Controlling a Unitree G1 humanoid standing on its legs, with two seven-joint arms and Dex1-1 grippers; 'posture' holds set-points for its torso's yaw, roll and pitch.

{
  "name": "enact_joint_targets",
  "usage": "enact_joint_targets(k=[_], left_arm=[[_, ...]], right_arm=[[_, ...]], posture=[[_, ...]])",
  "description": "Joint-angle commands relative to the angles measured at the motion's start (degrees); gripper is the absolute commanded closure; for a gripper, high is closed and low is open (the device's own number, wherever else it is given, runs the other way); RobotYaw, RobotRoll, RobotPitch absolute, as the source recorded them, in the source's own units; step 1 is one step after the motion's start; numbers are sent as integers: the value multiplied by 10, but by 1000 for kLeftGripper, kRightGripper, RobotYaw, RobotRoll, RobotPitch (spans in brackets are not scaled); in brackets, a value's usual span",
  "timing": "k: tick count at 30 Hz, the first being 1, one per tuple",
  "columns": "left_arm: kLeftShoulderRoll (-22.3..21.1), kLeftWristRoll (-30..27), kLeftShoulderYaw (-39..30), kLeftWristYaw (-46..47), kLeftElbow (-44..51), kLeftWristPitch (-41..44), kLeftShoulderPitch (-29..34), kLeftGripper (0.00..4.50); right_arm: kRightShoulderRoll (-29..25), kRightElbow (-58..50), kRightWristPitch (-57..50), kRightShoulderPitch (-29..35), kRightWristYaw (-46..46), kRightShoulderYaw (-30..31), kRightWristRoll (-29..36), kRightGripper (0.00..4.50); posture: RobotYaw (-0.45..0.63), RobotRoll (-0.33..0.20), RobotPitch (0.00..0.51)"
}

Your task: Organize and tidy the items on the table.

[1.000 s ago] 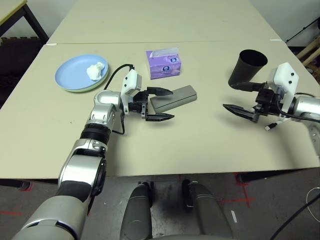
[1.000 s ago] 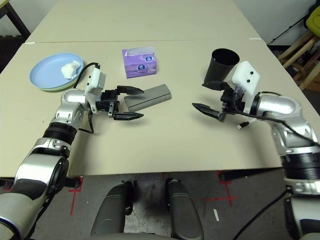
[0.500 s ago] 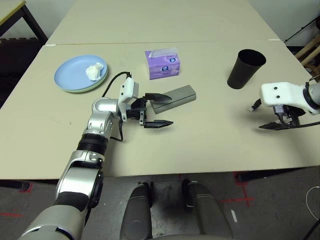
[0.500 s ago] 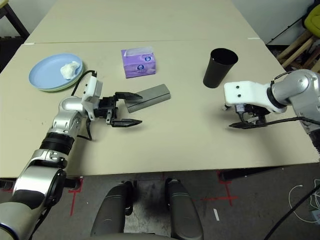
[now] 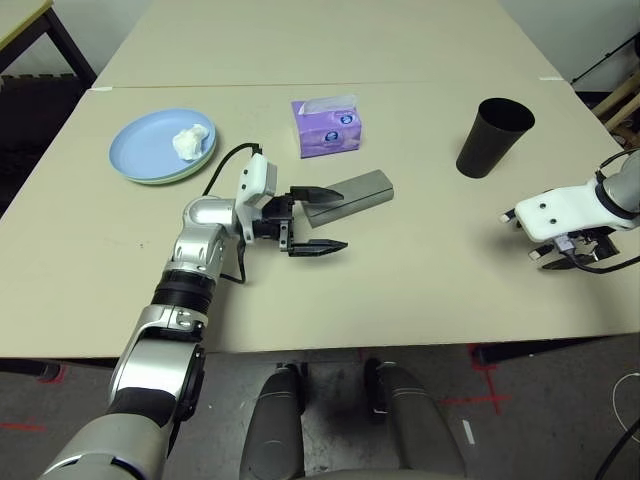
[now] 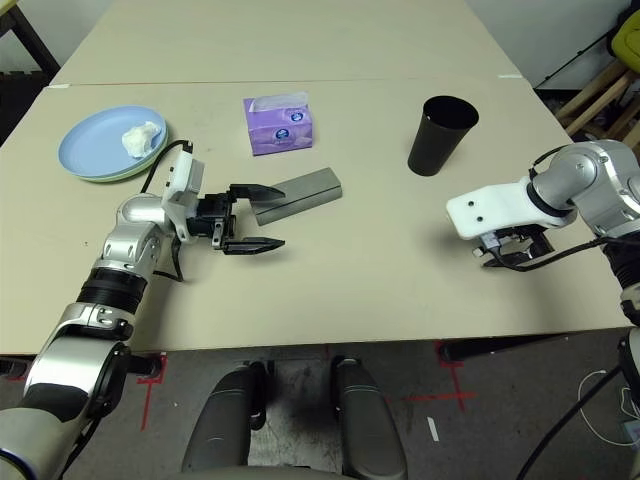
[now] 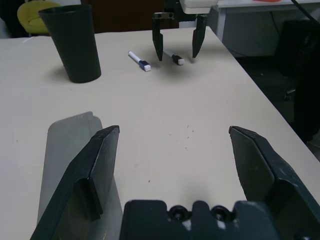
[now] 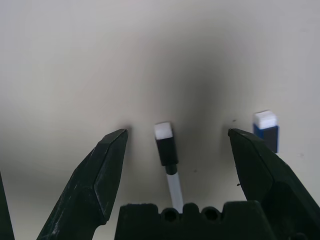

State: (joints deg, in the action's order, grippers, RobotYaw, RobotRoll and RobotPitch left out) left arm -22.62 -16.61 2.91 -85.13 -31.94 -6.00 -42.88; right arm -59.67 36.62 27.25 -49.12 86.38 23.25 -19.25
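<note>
Right claw (image 8: 175, 145) spread over two markers (image 8: 167, 150), hidden from head views.

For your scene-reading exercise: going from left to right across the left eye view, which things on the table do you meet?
light blue plate → crumpled white tissue → left gripper → black tapered cup → right gripper

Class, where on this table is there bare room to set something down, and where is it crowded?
Free: the table stretch between the grey oblong glasses case and black tapered cup, and the near edge. Crowded: around the left gripper beside the case, and under the right gripper, where two markers lie.
</note>
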Motion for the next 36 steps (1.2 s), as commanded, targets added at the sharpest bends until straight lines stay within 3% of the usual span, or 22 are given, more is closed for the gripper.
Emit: enact_joint_targets(k=[1,23,26,34,36], left_arm=[[-5,-6,8,-7,20,7,6,31],[-12,-6,6,7,47,22,17,31],[-13,-6,7,7,52,23,20,0],[-16,-4,8,5,46,22,17,0],[-16,-3,8,4,41,20,15,0]], right_arm=[[4,23,32,-5,3,9,-10,0],[23,134,155,-55,-39,43,-86,0],[24,139,164,-52,-42,43,-85,662],[25,140,169,-43,-53,44,-81,3613],[26,141,169,-45,-54,41,-79,4076]], posture=[[67,0,240],[95,0,250],[97,0,248],[92,0,239],[87,0,234]])
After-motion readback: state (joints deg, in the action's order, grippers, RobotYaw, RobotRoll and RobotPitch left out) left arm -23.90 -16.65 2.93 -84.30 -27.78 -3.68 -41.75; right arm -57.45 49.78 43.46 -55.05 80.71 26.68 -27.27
